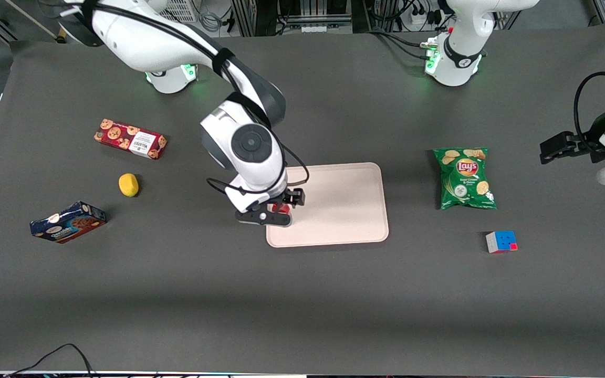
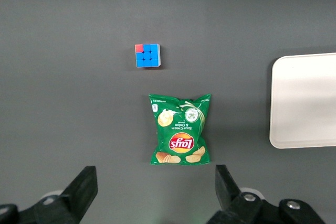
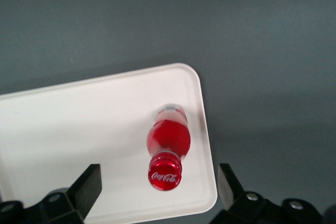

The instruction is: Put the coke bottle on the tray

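Observation:
The coke bottle [image 3: 169, 148], small and red with a red cap, stands upright on the pale beige-pink tray [image 3: 79, 124], close to one rounded corner. My right gripper [image 3: 158, 190] hangs straight above it, open. Its two black fingers [image 3: 86, 184] stand wide apart on either side of the cap and touch nothing. In the front view the gripper [image 1: 280, 209] sits over the tray [image 1: 344, 210] at the edge toward the working arm's end. There only a sliver of the coke bottle [image 1: 283, 208] shows under the hand.
A red cookie box [image 1: 130, 138], a yellow lemon [image 1: 128, 185] and a blue cookie box [image 1: 68, 222] lie toward the working arm's end. A green chips bag [image 1: 464, 178] and a puzzle cube [image 1: 501, 241] lie toward the parked arm's end.

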You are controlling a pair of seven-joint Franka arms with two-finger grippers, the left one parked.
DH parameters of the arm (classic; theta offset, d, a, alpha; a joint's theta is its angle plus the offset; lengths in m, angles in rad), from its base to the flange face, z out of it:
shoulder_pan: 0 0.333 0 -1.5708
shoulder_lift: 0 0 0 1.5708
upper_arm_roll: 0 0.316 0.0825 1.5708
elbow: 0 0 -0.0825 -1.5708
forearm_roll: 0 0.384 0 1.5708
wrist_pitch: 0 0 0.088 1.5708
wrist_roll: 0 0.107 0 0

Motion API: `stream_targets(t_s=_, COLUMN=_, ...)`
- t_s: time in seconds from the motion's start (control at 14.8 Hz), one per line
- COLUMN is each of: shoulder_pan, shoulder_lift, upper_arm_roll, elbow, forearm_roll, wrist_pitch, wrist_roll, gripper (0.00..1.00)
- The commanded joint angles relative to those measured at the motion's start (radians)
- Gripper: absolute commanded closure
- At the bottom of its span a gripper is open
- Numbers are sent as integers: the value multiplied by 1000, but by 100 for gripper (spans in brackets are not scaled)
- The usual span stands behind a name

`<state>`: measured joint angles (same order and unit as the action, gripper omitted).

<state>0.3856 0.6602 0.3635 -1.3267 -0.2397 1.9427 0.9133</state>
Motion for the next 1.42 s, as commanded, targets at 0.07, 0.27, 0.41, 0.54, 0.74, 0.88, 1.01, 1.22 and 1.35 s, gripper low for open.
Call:
stream_targets(t_s=0.07, shoulder_pan=-120, shoulder_lift=-187, upper_arm_roll=14, elbow=-25, forearm_roll=-9, wrist_pitch=-83, wrist_roll=-156, gripper=0)
stream_targets(t_s=0.27, shoulder_pan=-249, shoulder_lift=-316, upper_arm_roll=20, elbow=-95, forearm_roll=51, wrist_pitch=-79, wrist_roll=-356, gripper=0)
stream_targets(t_s=0.41, shoulder_pan=-333, shoulder_lift=-423, upper_arm_roll=5, elbow=-178, forearm_roll=162, wrist_pitch=-79, wrist_roll=-445, gripper=0)
stream_targets(t_s=0.54, shoulder_pan=-355, shoulder_lift=-545, upper_arm_roll=-84, elbow=-297, forearm_roll=243, wrist_pitch=-77, wrist_roll=-519, gripper=0)
stream_targets(t_s=0.74, shoulder_pan=-361, shoulder_lift=-698, upper_arm_roll=-191, elbow=-455, forearm_roll=261, wrist_pitch=-83, wrist_roll=-663, gripper=0)
stream_targets(t_s=0.88, shoulder_pan=-361, shoulder_lift=-784, upper_arm_roll=-245, elbow=-546, forearm_roll=264, wrist_pitch=-85, wrist_roll=-741, gripper=0)
stream_targets(t_s=1.01, shoulder_pan=-361, shoulder_lift=-839, upper_arm_roll=-305, elbow=-610, forearm_roll=264, wrist_pitch=-87, wrist_roll=-847, gripper=0)
stream_targets(t_s=1.22, shoulder_pan=-361, shoulder_lift=-841, upper_arm_roll=-345, elbow=-606, forearm_roll=264, wrist_pitch=-114, wrist_roll=-910, gripper=0)
stream_targets(t_s=1.35, shoulder_pan=-364, shoulder_lift=-837, upper_arm_roll=-348, elbow=-599, forearm_roll=264, wrist_pitch=-119, wrist_roll=-907, gripper=0)
